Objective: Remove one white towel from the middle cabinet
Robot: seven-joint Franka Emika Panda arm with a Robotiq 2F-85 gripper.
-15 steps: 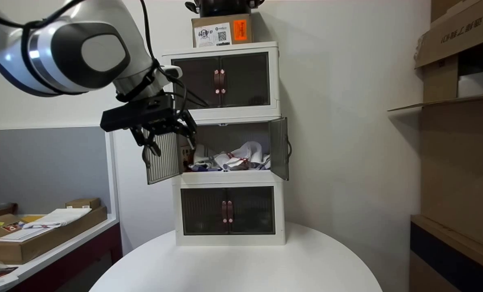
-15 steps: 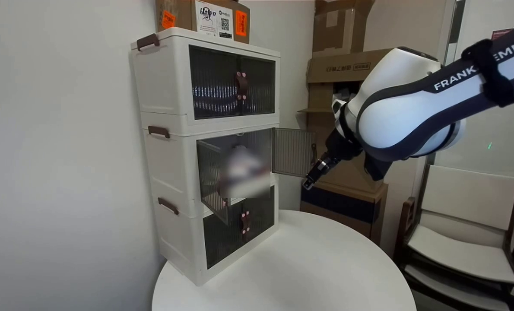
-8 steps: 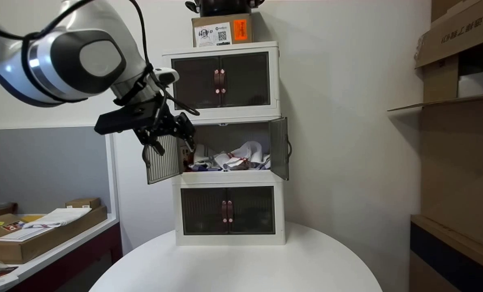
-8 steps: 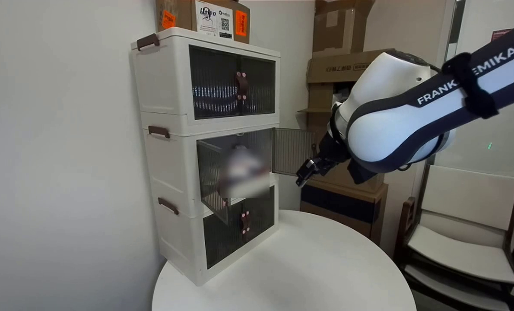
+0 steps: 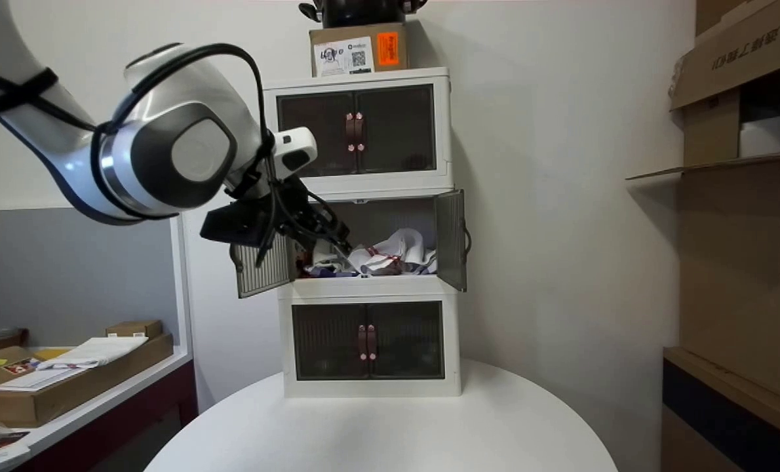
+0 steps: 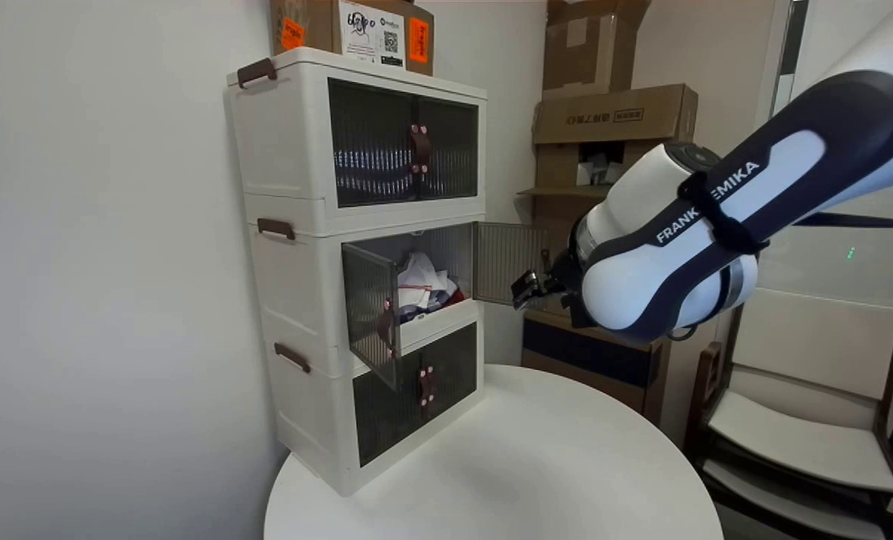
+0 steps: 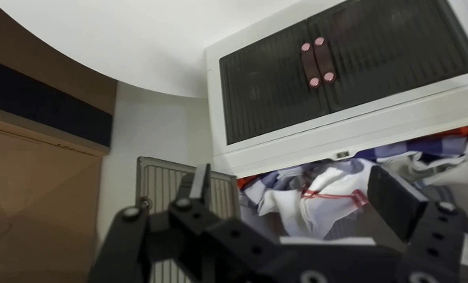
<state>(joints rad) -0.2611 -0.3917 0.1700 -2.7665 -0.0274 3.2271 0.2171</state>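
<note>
Okay, so our Robotiq gripper [image 7: 291, 184] has its fingers [image 7: 393, 202] spread wide with nothing between them, and it hangs in front of the middle cabinet [image 6: 293, 292], apart from the cloth. That cabinet is stacked near the back edge of the round white table [image 5: 390, 432] (no corners to go by), and the white towel with red stripes [image 7: 322, 210], our likeliest pick, is bunched up inside it. Our main worry is a double grab: the towel is crowded by blue-and-white checked cloth [image 7: 434, 146] and an off-white striped towel [image 7: 460, 179], so if we bite too deep we probably haul out more than one. Also, the gripper sits at a slant, so a finger or the loose cable [image 5: 223, 49] could clip a ribbed door [image 5: 450, 239], since both jut toward the table's front edge. And if fabric snags on the latch plate [image 7: 342, 155] and we yank, we might drag the cabinet forward, or lose the towel over that front edge.
</note>
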